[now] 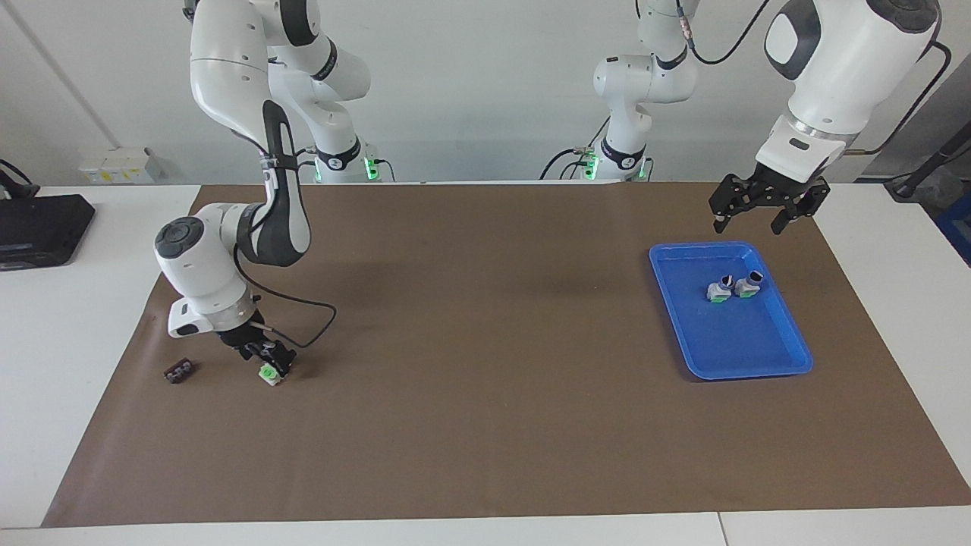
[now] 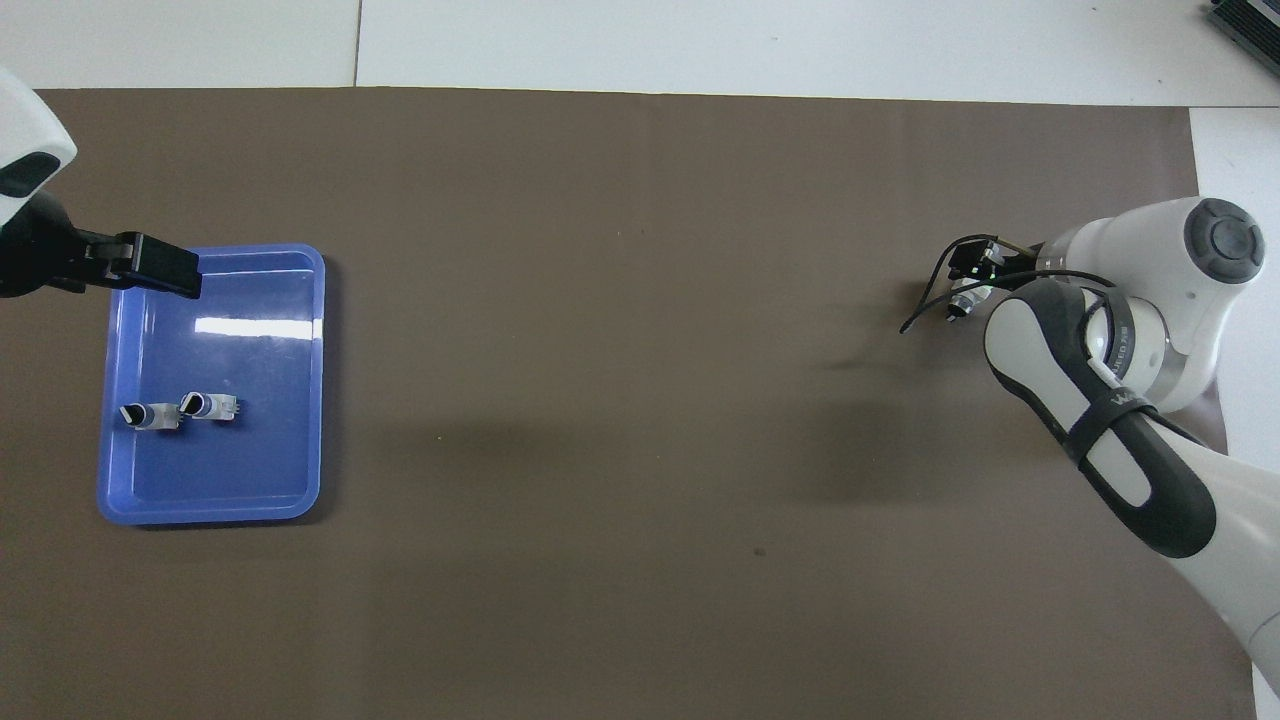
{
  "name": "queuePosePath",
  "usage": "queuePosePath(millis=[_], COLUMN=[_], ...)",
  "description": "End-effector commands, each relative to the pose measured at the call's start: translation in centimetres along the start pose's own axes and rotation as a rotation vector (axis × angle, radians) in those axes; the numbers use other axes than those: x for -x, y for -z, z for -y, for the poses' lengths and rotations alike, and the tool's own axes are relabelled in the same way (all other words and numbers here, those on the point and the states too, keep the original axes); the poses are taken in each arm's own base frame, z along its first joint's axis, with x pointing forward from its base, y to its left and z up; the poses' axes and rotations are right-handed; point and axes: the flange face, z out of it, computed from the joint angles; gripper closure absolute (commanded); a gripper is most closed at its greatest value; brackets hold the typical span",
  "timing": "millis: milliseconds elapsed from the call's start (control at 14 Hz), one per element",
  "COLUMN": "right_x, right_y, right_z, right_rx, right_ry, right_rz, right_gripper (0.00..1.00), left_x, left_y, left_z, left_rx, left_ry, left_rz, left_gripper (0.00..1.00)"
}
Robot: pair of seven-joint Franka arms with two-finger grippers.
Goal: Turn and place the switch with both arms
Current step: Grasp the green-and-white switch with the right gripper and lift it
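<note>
Lower left of the facing view: my right gripper (image 1: 267, 362) low on the mat, fingers open at the switch (image 1: 269, 374), green end out, prob. to turn it. Upper right: left gripper (image 1: 766, 206) waits, fingers spread, over blue tray (image 1: 789, 334) w/ two switches (image 1: 733, 287), ready for handover.

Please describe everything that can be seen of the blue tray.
The blue tray is a shallow rectangle with rounded corners and a low raised rim; it looks like glossy plastic and reflects light. It lies flat on the brown mat toward the left arm's end of the table. Two small switches with green ends lie in it side by side, in the half nearer to the robots. The left gripper hangs open above its nearer edge, touching nothing.
</note>
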Motion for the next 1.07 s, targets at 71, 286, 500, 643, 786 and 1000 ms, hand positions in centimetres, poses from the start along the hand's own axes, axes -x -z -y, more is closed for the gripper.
queuePosePath(millis=[71, 286, 500, 643, 786, 1000], right_x=[-0.2, -0.3, -0.3, -0.9, -1.7, -1.4], right_y=[-1.4, -1.8, -1.5, -0.6, 1.0, 3.3], right_z=[0.5, 0.2, 0.2, 0.6, 1.4, 4.4], right_rx=[-0.006, -0.003, 0.0, 0.006, 0.006, -0.085], right_ry=[-0.025, -0.028, -0.03, -0.022, -0.018, -0.061], right_rz=[0.006, 0.007, 0.019, 0.043, 0.065, 0.119], right_gripper=[0.0, 0.12, 1.0, 1.0, 1.0, 1.0], left_x=[0.8, 0.8, 0.8, 0.8, 0.8, 0.8], left_y=[0.2, 0.2, 0.2, 0.2, 0.2, 0.2], left_z=[0.2, 0.2, 0.2, 0.2, 0.3, 0.2], left_rx=[0.002, 0.002, 0.002, 0.002, 0.002, 0.002], left_ry=[0.012, 0.012, 0.012, 0.012, 0.013, 0.012], left_rz=[0.004, 0.004, 0.004, 0.004, 0.002, 0.004], left_gripper=[0.0, 0.0, 0.0, 0.0, 0.0, 0.0])
